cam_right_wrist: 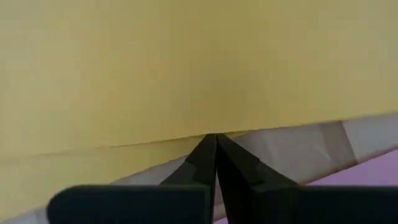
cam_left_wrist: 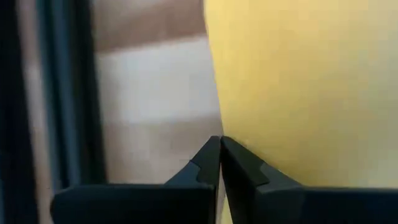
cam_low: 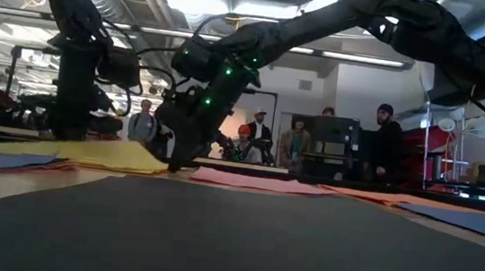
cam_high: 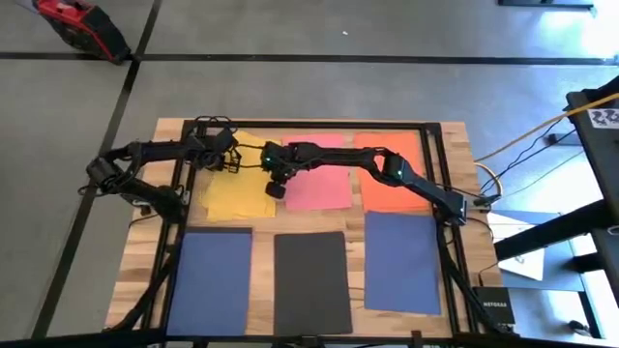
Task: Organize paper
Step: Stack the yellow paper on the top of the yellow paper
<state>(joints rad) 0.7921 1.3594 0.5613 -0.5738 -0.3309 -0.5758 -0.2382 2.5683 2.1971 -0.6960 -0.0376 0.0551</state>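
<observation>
Yellow paper (cam_high: 235, 184) lies upper left of centre in the high view, beside pink (cam_high: 317, 174) and orange (cam_high: 389, 172) sheets; two dark blue (cam_high: 215, 275) and one black (cam_high: 310, 280) lie below. Left gripper (cam_high: 232, 161) pinches the yellow sheet's left edge, fingers closed on it. Right gripper (cam_high: 276, 188) clamps its right edge, lifting it slightly.

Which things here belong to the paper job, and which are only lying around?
Job: yellow paper, pink paper, orange paper, blue sheets, black sheet, left hand, right hand.
Not part: red machine, router, yellow cable.
</observation>
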